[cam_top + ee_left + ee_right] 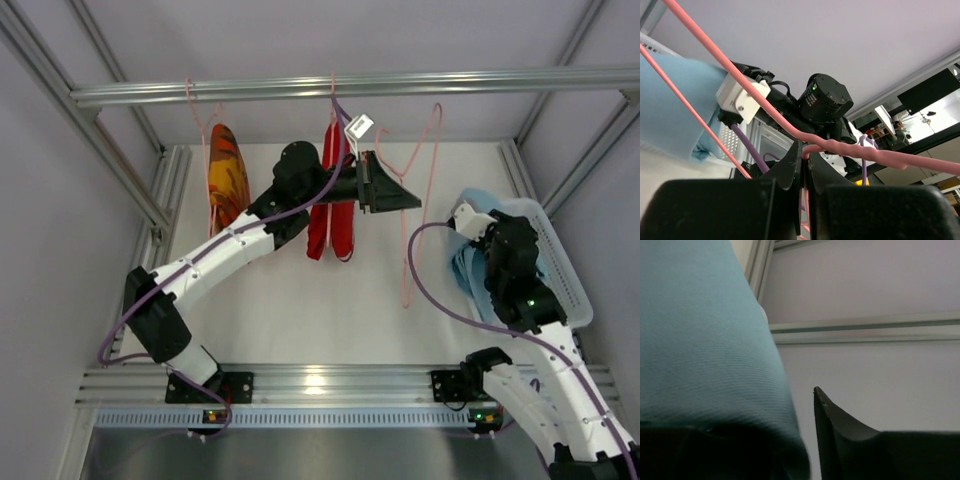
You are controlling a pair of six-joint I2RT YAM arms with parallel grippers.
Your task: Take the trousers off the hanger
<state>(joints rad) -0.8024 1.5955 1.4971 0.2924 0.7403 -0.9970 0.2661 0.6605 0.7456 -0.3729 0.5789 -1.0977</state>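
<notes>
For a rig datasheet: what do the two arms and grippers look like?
Left arm and right arm: white links, black joints, a purple cable along each. The left gripper is black with pointed fingers. A green light shows on the right arm.

White table [300,300]. One white basket [568,285] sits directly on it, below the right gripper [478,240] and well to the right of the left gripper [410,200]. Blue cloth [465,268] spills over the basket's left rim.
</notes>
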